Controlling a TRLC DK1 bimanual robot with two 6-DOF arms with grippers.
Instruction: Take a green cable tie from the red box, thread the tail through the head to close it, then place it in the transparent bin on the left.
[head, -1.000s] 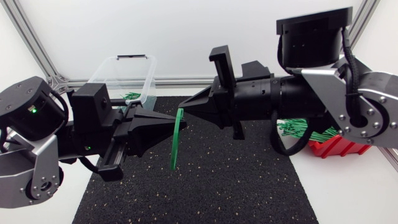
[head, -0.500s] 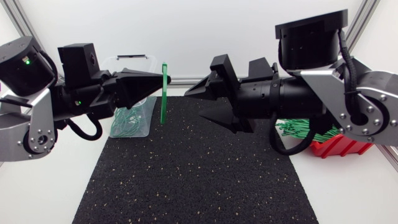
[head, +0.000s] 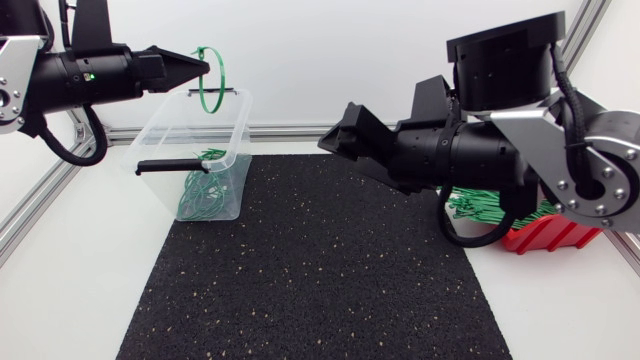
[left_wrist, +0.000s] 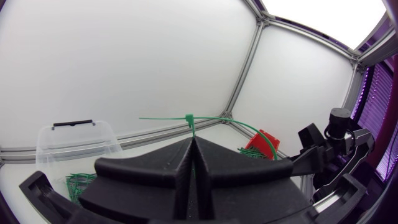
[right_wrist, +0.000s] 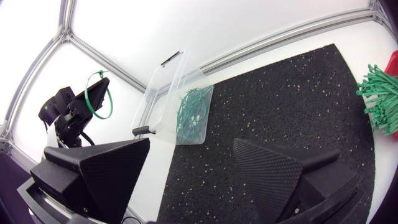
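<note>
Your left gripper (head: 200, 68) is clenched on the tie (head: 210, 78), pinching it near the head. The closed loop hangs off the fingertips, over or just past the far rim of the bin (head: 160, 135); you cannot tell which from here. Expect the tie to be very light, springy and slick. It should drop once let go, but might snag a finger or bounce off the rim. The bin's top is open, with looped ties (head: 205, 195) inside. There is free room over the mat (head: 300, 270). Your right gripper (head: 335, 140) hangs released and empty, well apart. The box (head: 540, 237) holds loose ties (head: 480, 207).
</note>
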